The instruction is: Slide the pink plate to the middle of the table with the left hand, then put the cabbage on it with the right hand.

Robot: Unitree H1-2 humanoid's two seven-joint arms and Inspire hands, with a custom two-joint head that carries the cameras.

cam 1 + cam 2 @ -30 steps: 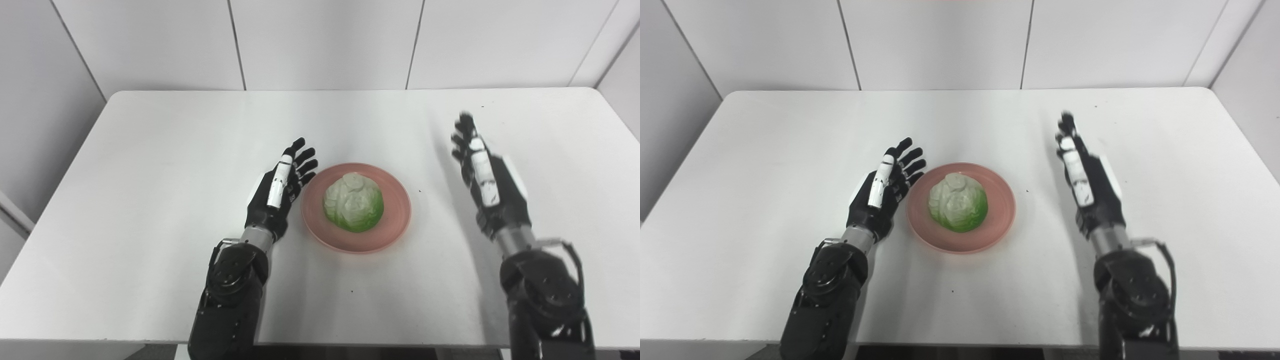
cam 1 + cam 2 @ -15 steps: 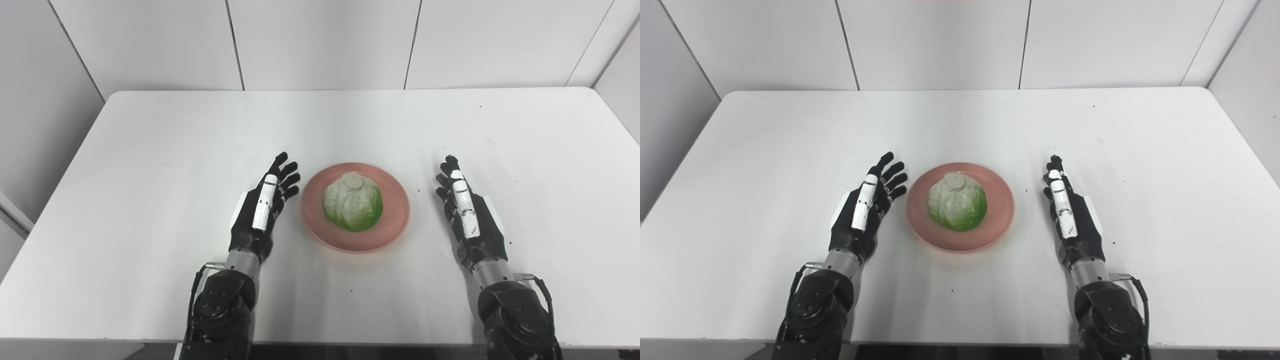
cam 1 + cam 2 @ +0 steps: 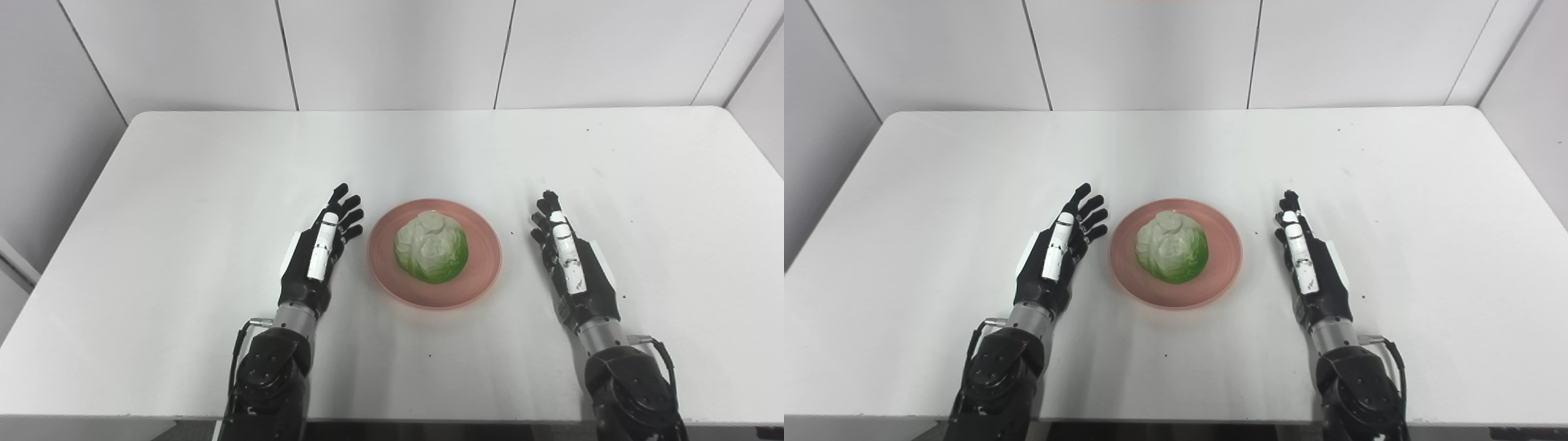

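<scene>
A pink plate [image 3: 481, 275] lies near the middle of the white table [image 3: 184, 184]. A pale green cabbage [image 3: 431, 247] sits on the plate's centre. My left hand [image 3: 318, 254] is open and empty, resting on the table just left of the plate, apart from its rim. My right hand [image 3: 569, 263] is open and empty, on the table to the right of the plate, with a clear gap. The same scene shows in the right eye view, with the cabbage [image 3: 1172, 247] on the plate [image 3: 1222, 272] between the two hands.
The table's front edge [image 3: 429, 419] runs under my forearms. Grey panel walls [image 3: 392, 55] stand behind the table. Nothing else lies on the table apart from a few small dark specks.
The left hand has drawn back toward the front edge. The right hand dropped. Plate and cabbage have not moved.
</scene>
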